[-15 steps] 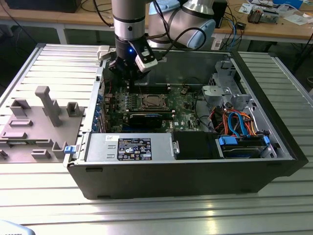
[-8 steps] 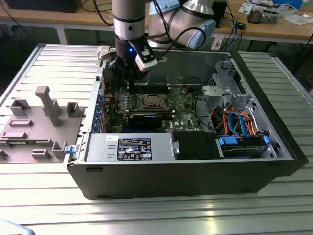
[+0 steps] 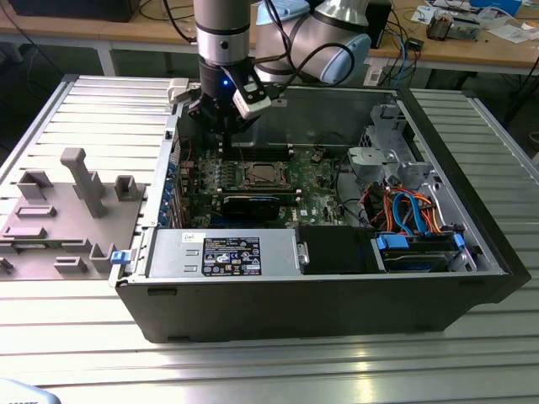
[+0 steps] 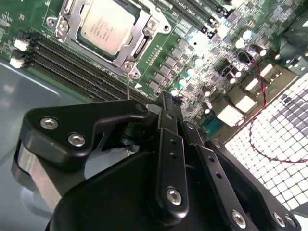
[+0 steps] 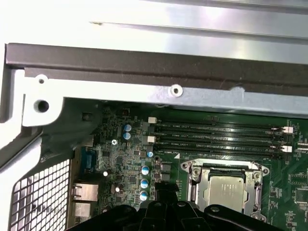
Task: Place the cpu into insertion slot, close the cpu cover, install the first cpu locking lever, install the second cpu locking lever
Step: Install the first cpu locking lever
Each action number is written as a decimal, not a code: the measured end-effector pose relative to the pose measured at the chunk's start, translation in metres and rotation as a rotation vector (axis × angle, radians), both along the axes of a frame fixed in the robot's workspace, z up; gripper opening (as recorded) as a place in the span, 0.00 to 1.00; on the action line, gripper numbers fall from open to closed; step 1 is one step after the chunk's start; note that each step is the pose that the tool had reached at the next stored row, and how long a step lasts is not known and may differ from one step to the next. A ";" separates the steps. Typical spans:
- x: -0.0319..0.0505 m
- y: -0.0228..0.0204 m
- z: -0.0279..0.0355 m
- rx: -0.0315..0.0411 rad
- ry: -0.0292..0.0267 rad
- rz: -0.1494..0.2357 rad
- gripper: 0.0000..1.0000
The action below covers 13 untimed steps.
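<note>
Silvery-grey metal marks the cpu (image 4: 107, 25), a small square chip lying flat in the insertion slot (image 4: 129, 54) on the green motherboard (image 4: 202, 62); it also shows in the first wrist view (image 5: 225, 190). The thin metal cpu cover (image 4: 144, 36) lies down around the chip, framing its edges, and the chip's top shows through the open middle. In the exterior view the socket (image 3: 260, 175) sits near the middle of the board inside an open dark computer case (image 3: 337, 311) that rests on a ribbed metal table (image 3: 253, 370). The black gripper (image 4: 161, 108) hangs above the board, near the socket but apart from it, toward the case's back wall. Its jaws are pressed together and pinch nothing. Four long black memory slots (image 5: 216, 139) run just beside the socket.
</note>
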<state>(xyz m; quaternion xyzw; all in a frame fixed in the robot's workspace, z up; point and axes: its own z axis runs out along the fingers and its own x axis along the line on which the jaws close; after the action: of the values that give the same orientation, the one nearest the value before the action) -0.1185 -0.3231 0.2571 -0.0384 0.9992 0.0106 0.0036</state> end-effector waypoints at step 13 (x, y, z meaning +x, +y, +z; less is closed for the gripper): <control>0.0001 0.0072 -0.0009 0.0003 0.0000 0.000 0.11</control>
<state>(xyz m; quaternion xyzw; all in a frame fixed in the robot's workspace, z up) -0.1185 -0.3159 0.2562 -0.0384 0.9992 0.0108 0.0036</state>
